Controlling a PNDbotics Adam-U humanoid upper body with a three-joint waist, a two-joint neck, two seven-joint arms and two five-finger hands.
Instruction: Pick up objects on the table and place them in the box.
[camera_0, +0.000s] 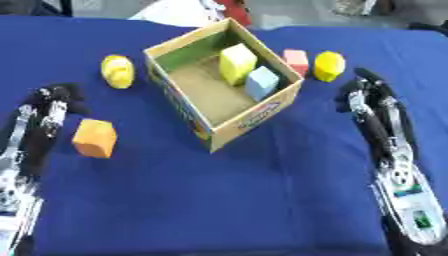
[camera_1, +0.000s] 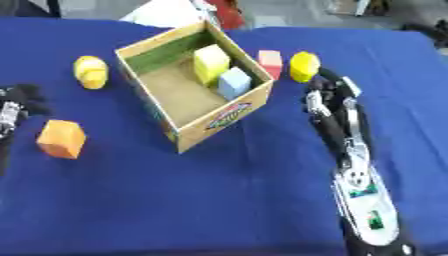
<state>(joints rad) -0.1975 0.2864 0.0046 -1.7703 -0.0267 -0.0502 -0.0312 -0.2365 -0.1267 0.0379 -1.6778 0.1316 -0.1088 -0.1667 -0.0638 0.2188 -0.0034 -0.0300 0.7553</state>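
Right eye view — our right hand (camera_1: 325, 97) sits empty, fingers relaxed, near the yellow block (camera_1: 304, 66); we should approach from above, clear of the box (camera_1: 229, 111) wall.

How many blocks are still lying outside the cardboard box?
4. A yellow rounded one left of the box, an orange cube near the left hand, and a pink block and a yellow block right of it. Box walls could hide more.

Bright, even overhead light; whole view softly blurred; faint shadow inside the cardboard box (camera_0: 214, 120) walls.
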